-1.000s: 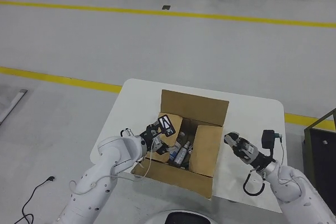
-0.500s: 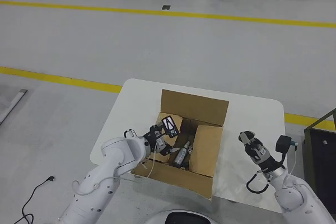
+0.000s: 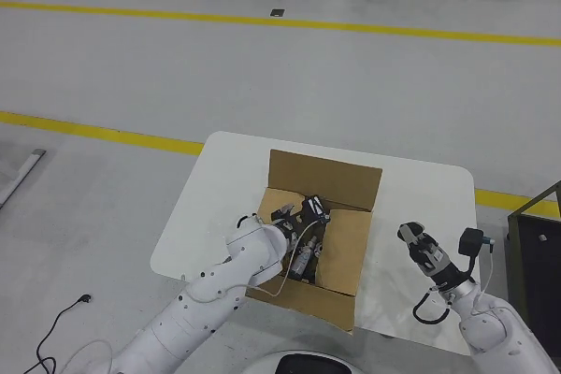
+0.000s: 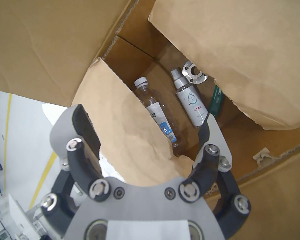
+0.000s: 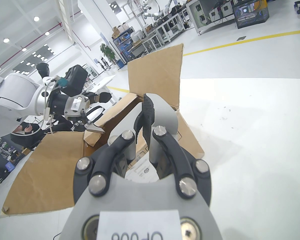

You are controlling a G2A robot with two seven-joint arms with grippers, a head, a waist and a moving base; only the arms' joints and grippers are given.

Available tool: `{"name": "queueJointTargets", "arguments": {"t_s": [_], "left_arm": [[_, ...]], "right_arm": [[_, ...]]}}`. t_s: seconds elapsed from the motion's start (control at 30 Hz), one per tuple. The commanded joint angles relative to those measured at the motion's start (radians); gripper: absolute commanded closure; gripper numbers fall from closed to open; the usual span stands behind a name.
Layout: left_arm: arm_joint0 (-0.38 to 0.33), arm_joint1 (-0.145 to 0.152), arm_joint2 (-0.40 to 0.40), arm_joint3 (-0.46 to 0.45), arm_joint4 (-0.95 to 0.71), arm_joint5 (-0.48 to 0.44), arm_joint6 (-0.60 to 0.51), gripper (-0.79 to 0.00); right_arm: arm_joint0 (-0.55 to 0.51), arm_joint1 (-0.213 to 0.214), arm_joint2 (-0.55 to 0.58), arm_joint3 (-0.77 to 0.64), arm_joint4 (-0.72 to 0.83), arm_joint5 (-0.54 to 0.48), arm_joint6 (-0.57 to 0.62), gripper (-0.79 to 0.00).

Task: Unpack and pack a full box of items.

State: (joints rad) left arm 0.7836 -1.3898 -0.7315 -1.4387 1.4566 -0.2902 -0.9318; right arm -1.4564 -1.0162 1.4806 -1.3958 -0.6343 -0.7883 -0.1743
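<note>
Your cardboard box (image 3: 341, 182) stands open on the white table (image 3: 421, 187), its near side at the table's front edge and its side flaps bent inward. Your left gripper (image 4: 145, 121) hangs over the box's opening with its fingers spread wide and nothing between them, just above an inner flap that is bent inward. On the box floor below it you can see a clear water bottle (image 4: 156, 116) lying beside a white spray bottle (image 4: 190, 101). A metal flange (image 4: 193, 73) sits at the spray bottle's cap end, and a green-handled tool (image 4: 217, 101) is partly tucked under the opposite flap. Your right gripper (image 3: 413, 236) is over bare table between the box and the table's right edge, its fingers pressed together and empty.
</note>
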Motion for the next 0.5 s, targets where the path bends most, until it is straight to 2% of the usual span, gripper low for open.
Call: {"name": "queueJointTargets", "arguments": {"t_s": [0.0,0.27,0.47], "left_arm": [[-0.018,-0.016,0.029,0.049,0.020,0.056,-0.013,-0.785],[-0.058,-0.057,0.094,0.155,0.133,0.168,-0.040,-0.785],[-0.069,-0.076,0.102,0.195,0.164,0.189,-0.045,-0.785]], "right_arm": [[0.002,-0.001,0.000,0.000,-0.002,0.001,0.003,0.000],[0.002,-0.007,0.001,-0.002,-0.005,-0.006,0.006,0.000],[0.001,-0.011,0.000,0.002,-0.002,-0.015,0.004,0.000]]}}
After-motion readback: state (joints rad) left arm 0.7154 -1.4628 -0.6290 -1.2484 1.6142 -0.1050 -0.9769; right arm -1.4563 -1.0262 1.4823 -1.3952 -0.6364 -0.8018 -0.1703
